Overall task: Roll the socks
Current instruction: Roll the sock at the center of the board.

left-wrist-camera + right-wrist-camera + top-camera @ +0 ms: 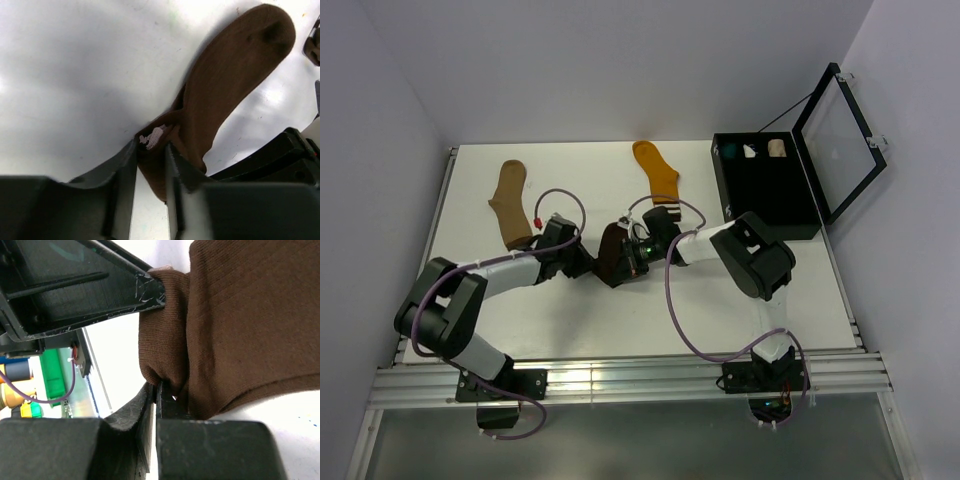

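The dark brown sock (pixel 611 248) lies bunched at mid-table between both grippers. In the left wrist view it (pixel 235 75) stretches away to its toe at the upper right, and a folded end with a pale patch fills the gap of my left gripper (pixel 151 146), which is shut on it. My right gripper (pixel 158 388) is shut on a fold of the same sock (pixel 250 325). From above, the left gripper (pixel 588 262) and right gripper (pixel 628 258) face each other across it. The tan sock (pixel 510 205) and the mustard-orange sock (pixel 658 170) lie flat farther back.
A black case (pixel 765 195) with its glass lid (pixel 840 130) raised stands at the back right and holds small teal, white and cream bundles. A metal rail (pixel 620 380) runs along the table's near edge. Walls close in on the left and back.
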{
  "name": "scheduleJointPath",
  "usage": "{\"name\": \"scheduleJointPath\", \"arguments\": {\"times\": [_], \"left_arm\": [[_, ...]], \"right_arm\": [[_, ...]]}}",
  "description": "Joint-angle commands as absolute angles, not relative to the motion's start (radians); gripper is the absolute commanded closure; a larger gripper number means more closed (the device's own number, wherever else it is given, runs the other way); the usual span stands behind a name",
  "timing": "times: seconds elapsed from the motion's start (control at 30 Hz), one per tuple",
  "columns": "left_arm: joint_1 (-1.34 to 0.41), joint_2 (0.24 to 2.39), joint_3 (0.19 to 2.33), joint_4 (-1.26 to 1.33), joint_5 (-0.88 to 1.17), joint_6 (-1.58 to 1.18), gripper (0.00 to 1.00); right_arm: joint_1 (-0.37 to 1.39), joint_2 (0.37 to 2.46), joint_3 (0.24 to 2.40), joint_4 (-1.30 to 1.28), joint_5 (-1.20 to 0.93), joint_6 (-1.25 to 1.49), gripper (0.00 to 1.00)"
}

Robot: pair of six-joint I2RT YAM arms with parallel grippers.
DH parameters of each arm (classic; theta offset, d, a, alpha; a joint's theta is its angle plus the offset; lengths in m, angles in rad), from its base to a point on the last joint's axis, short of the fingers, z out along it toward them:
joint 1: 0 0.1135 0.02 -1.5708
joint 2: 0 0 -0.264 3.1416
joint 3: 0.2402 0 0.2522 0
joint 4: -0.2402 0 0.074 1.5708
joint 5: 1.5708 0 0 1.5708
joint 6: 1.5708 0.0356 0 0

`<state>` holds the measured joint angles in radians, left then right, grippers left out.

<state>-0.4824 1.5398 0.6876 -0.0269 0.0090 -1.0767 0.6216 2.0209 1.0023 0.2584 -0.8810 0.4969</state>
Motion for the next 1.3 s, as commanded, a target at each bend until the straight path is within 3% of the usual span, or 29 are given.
{"name": "scheduleJointPath", "arguments": {"times": [0.0,0.1,0.13,0.23,0.37,0.53,0.77,1.27], "left_arm": [[-0.483,1.594,0.713,-0.072,-0.009,-1.043,0.72],[-0.483,1.606,0.727,-0.083,-0.009,-1.026,0.79],[-0.483,1.608,0.738,-0.090,-0.009,-1.011,0.79],[-0.483,1.605,0.770,-0.132,-0.015,-0.964,0.80],[-0.483,1.612,0.825,-0.182,-0.017,-0.899,0.80],[-0.483,1.643,0.890,-0.229,0.015,-0.845,0.80],[-0.483,1.675,0.927,-0.255,0.060,-0.816,0.80],[-0.483,1.692,0.945,-0.275,0.084,-0.802,0.80]], "right_arm": [[0.621,1.973,1.016,0.224,-0.841,0.476,0.96],[0.629,1.927,1.006,0.212,-0.812,0.451,0.82],[0.633,1.911,1.002,0.200,-0.799,0.428,0.72],[0.656,1.829,0.989,0.144,-0.694,0.358,0.55],[0.713,1.671,0.962,0.080,-0.445,0.240,0.44],[0.866,1.574,0.904,0.109,-0.022,0.057,0.39],[1.038,1.597,0.871,0.216,0.256,-0.113,0.39],[1.150,1.792,0.923,0.281,0.390,-0.238,0.37]]}}
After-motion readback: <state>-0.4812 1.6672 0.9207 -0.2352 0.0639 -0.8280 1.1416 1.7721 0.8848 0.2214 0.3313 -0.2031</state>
